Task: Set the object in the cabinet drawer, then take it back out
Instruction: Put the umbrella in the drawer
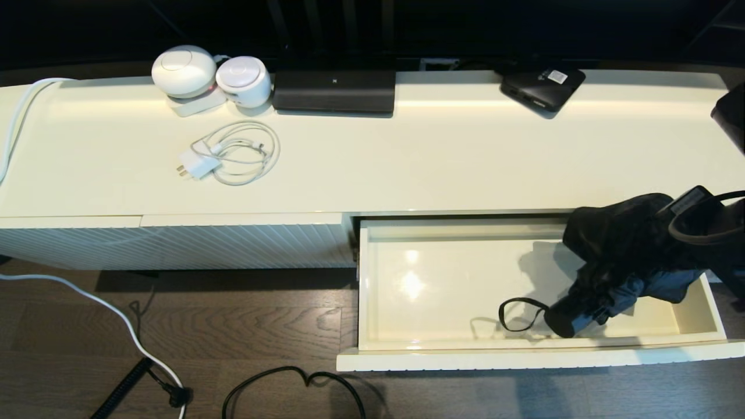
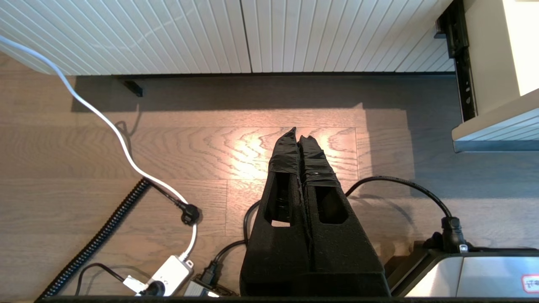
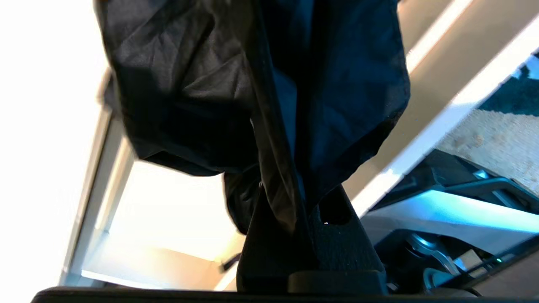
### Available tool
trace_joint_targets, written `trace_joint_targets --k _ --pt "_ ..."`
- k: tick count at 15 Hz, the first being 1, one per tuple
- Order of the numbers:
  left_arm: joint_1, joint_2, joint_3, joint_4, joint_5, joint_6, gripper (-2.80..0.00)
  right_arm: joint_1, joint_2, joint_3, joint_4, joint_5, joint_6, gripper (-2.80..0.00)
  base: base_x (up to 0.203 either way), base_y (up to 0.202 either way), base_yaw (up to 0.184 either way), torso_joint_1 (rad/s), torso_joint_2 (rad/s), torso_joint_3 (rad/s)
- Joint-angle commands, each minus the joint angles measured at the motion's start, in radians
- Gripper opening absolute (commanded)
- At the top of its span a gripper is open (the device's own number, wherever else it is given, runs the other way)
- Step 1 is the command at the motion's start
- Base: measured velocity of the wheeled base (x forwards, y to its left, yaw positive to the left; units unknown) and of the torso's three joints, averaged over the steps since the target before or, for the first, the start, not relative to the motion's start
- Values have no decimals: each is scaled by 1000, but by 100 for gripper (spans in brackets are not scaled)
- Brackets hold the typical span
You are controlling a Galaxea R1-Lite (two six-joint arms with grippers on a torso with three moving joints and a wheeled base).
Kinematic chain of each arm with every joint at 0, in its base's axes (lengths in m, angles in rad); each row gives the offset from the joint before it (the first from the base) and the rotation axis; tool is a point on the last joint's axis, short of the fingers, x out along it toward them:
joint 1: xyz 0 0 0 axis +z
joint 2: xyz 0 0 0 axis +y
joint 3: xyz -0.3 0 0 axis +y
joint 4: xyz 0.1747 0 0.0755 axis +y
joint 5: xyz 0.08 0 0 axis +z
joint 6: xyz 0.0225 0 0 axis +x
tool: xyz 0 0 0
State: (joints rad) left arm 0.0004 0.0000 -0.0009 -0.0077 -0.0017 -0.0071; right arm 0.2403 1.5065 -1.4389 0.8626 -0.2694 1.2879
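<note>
The black folding umbrella (image 1: 623,256) hangs tilted over the right end of the open cream drawer (image 1: 442,343). Its short cylindrical handle (image 1: 567,320) points down toward the drawer's front wall, and the thin wrist loop (image 1: 517,314) dangles to the left of it. Whether the handle touches the glossy floor I cannot tell. My right gripper (image 1: 660,241) comes in from the right and is shut on the umbrella's wrinkly fabric (image 3: 252,84), which bunches between its fingers (image 3: 337,235). My left gripper (image 2: 300,135) is shut and empty above the wooden floor, out of the head view.
On the cabinet top stand two white round devices (image 1: 183,70), a black box (image 1: 334,90), a flat black box with a white label (image 1: 541,87) and a coiled white charger (image 1: 233,154). A closed ribbed panel (image 1: 174,244) lies left of the drawer. Cables (image 1: 291,378) trail on the floor.
</note>
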Motion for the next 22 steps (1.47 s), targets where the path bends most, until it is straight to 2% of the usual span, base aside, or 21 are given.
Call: trace_joint_targets --k 1,5,13,14,22 --pt "1 0 1 0 0 -1 -280 -7 54 -14 -15 -2 5 -280 0 0 0 0 0 0" --pt "0 0 0 0 0 -1 -280 -13 135 -35 -99 -2 3 -280 0 0 0 0 0 0" --pt "0 0 1 0 0 -1 -280 -32 237 -121 -106 -2 5 -280 0 0 0 0 0 0" --pt "1 0 -1 0 0 -1 -280 -29 237 -120 -106 -3 7 0 0 0 0 0 0 0" --pt "1 0 -1 0 0 -1 -280 -21 138 -121 -93 -14 4 0 0 0 0 0 0 0"
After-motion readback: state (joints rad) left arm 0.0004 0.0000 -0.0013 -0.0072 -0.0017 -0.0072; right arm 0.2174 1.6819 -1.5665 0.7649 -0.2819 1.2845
